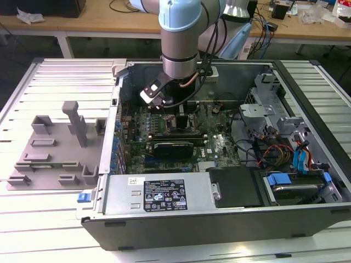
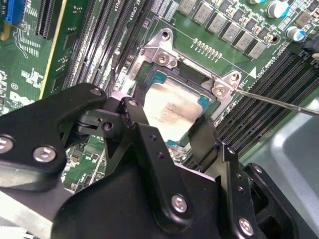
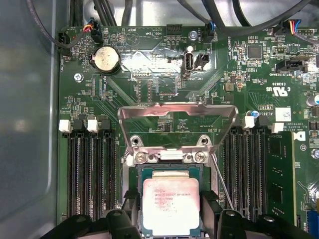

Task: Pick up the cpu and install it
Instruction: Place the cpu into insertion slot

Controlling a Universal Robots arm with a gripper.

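Hand (image 2: 167, 117) part open around the cpu (image 2: 172, 107), one black finger (image 2: 137, 124) beside each of two opposite edges; same seen in the first wrist view, hand (image 3: 171, 201) around cpu (image 3: 171, 206).

- cpu: silver lid up, flat, smudged with reddish and dull marks. It is squarely over the socket (image 2: 192, 73). Whether it is fully seated, cannot tell.
- Load plate (image 3: 177, 107) is swung open and lies back over the motherboard (image 3: 234, 84), beyond the socket.
- Thin metal lever (image 2: 279, 102) angles away from one socket corner.
- Memory slots (image 3: 92, 174) run in dark rows on both sides of the socket. One holds a green module; the others are empty where visible.
- Coin cell (image 3: 105, 59) sits further up the board, well apart from the socket.

Exterior view: arm (image 1: 180, 38) reaches straight down into the open computer case (image 1: 219, 233), hand (image 1: 178, 109) low over the board. Case lies on its side on the slatted table (image 1: 66, 76). Grey fixture (image 1: 55, 156) is on the table toward the exterior view's left, outside the case.
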